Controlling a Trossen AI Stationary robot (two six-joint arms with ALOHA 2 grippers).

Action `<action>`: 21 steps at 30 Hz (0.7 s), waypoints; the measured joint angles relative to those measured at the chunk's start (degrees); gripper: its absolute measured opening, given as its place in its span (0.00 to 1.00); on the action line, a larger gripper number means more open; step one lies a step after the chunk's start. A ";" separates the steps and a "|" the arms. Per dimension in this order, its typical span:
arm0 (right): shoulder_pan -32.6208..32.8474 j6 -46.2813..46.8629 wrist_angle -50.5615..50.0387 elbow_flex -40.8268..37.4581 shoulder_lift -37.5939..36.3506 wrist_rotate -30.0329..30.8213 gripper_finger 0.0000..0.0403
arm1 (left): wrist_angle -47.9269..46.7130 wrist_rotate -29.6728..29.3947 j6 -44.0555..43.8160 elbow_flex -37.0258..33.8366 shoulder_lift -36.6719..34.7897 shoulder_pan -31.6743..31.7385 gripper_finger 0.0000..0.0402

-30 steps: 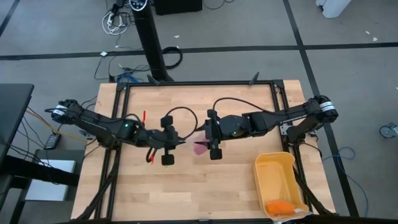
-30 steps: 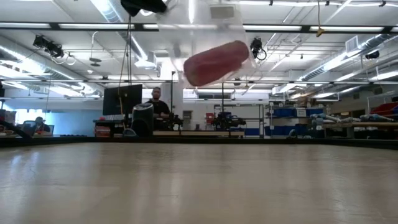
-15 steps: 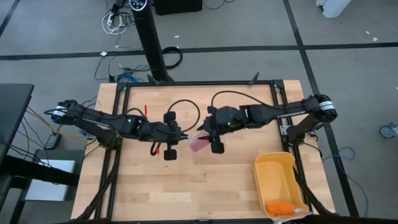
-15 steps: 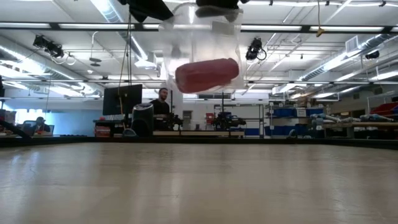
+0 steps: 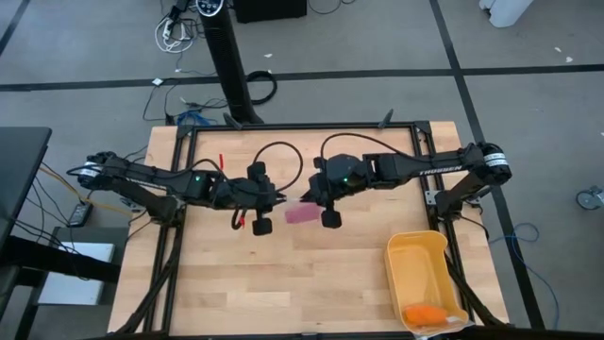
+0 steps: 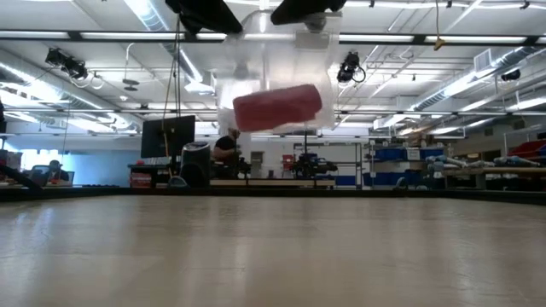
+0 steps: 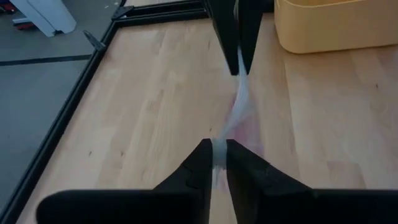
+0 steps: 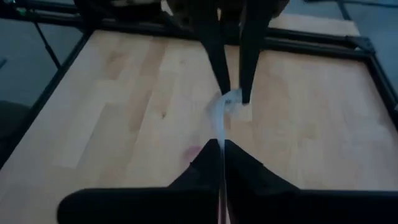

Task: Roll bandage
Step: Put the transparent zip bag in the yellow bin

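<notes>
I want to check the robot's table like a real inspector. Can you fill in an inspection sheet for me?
Surface: wooden table, black frame.
Job's things: pink bandage, rolled, inside a clear plastic bag hanging above the table.
Clutter: yellow bin with a small orange object.
Grippers: left gripper and right gripper each pinch the bag's top.
Cables: black loops on the arms; more on the floor.
Surroundings: workshop, a person far behind.

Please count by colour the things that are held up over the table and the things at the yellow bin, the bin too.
Pink: 1, soft rolled pink bandage inside the bag
Clear: 1, crinkled clear plastic bag, pinched by left gripper and right gripper
Yellow: 1, yellow plastic bin
Orange: 1, small orange object in the bin
Total: 4
</notes>
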 joint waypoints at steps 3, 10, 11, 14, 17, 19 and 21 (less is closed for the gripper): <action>0.24 -0.03 -2.06 0.07 -0.35 0.03 0.01 | 0.14 -0.08 0.01 0.40 0.00 -0.02 0.16; 4.88 -1.00 -15.65 7.92 -1.06 6.31 0.01 | -0.12 -0.29 0.16 2.66 -2.33 -1.36 0.24; 5.88 -0.90 -17.61 9.22 -1.07 7.34 0.00 | -0.14 -0.31 0.17 2.81 -2.88 -1.76 0.25; 9.56 2.12 -25.27 13.47 -1.07 10.85 0.00 | -0.21 -1.21 0.17 2.84 -4.80 -2.99 0.29; 14.17 7.97 -33.60 17.02 -1.07 14.28 0.00 | -0.19 -4.44 0.92 2.84 -6.44 -4.07 0.31; 17.47 12.84 -38.11 18.45 -1.07 15.93 0.00 | -0.20 -5.05 1.56 2.84 -7.19 -4.53 0.32; 20.82 17.82 -41.94 19.37 -1.07 17.58 0.00 | -0.20 -5.09 1.55 2.84 -7.78 -4.75 0.32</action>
